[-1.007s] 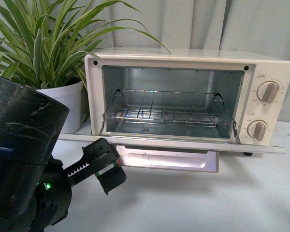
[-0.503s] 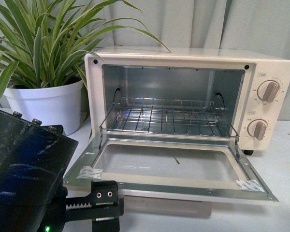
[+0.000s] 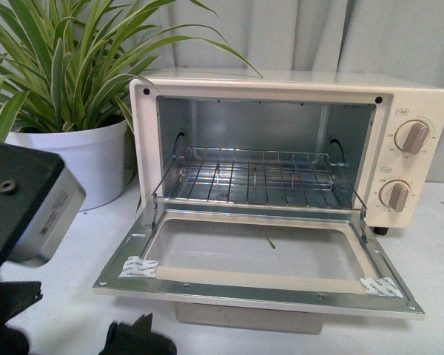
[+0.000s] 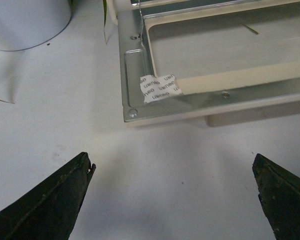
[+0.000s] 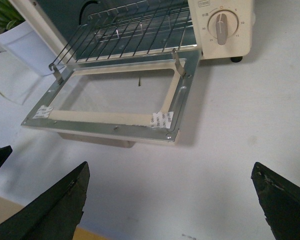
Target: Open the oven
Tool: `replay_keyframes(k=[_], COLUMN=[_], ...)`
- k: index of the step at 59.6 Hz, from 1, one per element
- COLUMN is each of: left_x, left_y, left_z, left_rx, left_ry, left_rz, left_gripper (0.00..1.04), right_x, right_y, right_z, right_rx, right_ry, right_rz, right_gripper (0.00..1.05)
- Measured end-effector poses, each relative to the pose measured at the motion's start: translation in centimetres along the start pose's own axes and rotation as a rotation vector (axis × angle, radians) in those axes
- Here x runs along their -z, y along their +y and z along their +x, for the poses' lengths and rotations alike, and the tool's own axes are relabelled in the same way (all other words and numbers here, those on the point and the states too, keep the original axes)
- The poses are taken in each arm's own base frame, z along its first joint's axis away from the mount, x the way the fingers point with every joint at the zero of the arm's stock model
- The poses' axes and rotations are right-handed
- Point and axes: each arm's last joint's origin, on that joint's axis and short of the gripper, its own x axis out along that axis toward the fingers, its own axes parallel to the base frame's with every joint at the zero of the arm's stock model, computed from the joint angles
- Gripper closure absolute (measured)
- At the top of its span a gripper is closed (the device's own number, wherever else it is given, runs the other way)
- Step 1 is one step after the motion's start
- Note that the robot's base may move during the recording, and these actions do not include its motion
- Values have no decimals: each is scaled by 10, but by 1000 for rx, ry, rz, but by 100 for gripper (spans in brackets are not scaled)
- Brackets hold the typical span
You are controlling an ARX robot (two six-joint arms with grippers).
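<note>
The cream-white oven (image 3: 288, 89) stands on the white table with its glass door (image 3: 259, 292) swung down and wide open. The wire rack (image 3: 259, 174) is bare inside, and two round knobs (image 3: 413, 137) sit on its right side. The pale bar handle (image 3: 244, 318) shows under the door's front edge. My left gripper (image 4: 172, 160) is open and empty over bare table, a little in front of the door's left corner (image 4: 135, 75). My right gripper (image 5: 170, 167) is open and empty, further back from the door (image 5: 105, 122). My left arm (image 3: 22, 222) fills the front view's lower left.
A striped-leaf plant (image 3: 66, 66) in a white pot (image 3: 81, 159) stands left of the oven, near the door's left side. A grey curtain (image 3: 318, 37) hangs behind. The table's tan front edge (image 5: 20, 225) shows in the right wrist view.
The oven door has swung further down and now hangs fully open. My left gripper has let go, dropped and drawn back from the door until only a tip shows in the front view.
</note>
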Motion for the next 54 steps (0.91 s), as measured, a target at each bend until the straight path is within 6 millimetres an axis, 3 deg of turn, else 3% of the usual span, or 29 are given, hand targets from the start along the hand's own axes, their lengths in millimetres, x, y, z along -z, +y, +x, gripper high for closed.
replay_keyframes(k=[9, 23, 33, 48, 51, 54], left_x=[10, 26, 30, 34, 35, 37], left_y=[20, 51, 64, 73, 73, 74], left_z=[-38, -71, -83, -85, -85, -86], left_rx=[-77, -162, -183, -220, -215, -177], left_ry=[-128, -185, -217, -208, -211, -277], left_rz=[-29, -79, -143, -207, -207, -206], left_gripper=[7, 7, 7, 7, 7, 15], right_x=[17, 38, 44, 43, 45, 50], right_y=[3, -2, -6, -6, -6, -4], right_z=[-20, -37, -36, -37, -34, -31], right_rx=[-13, 4, -1, 6, 125, 232], right_ry=[-9, -36, -71, -107, -200, -292], right_rz=[-36, -51, -67, -85, -170, -224], right_gripper=[9, 9, 9, 9, 16, 25])
